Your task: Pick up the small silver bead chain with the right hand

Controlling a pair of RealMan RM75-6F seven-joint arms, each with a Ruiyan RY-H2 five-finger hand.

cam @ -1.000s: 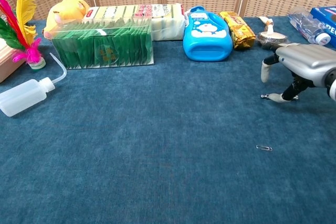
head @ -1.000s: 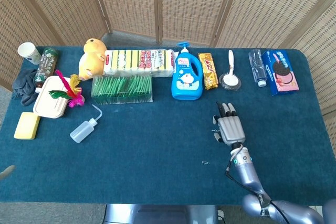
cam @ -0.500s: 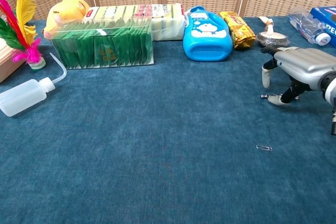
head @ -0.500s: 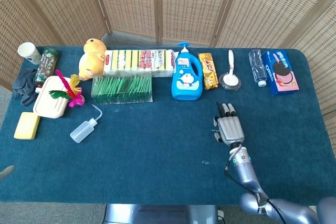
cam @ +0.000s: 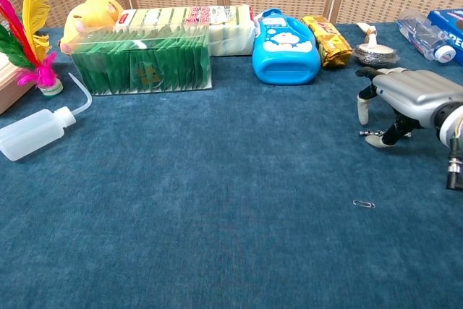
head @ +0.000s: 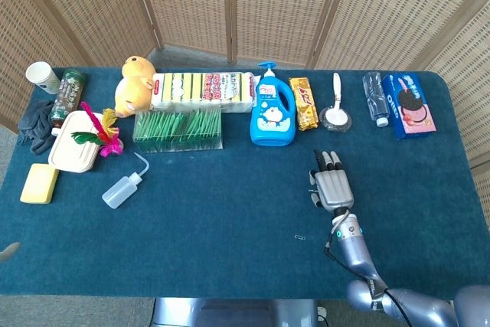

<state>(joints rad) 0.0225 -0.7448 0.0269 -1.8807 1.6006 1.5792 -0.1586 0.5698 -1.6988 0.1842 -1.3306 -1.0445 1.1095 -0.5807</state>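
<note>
While poised palm-down, right hand (cam: 405, 99) arches with fingertips (cam: 376, 140) touching the bead chain (cam: 369, 133) beneath. Grip unclear: chain tiny, partly hidden.

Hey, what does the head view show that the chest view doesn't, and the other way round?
Only the head view shows the paper cup, the dark glove, the yellow sponge and the whole Oreo box. Only the chest view shows more than an end of the small silver bead chain lying under the right hand. Both share that hand, the blue detergent bottle, the squeeze bottle and the paper clip.
</note>
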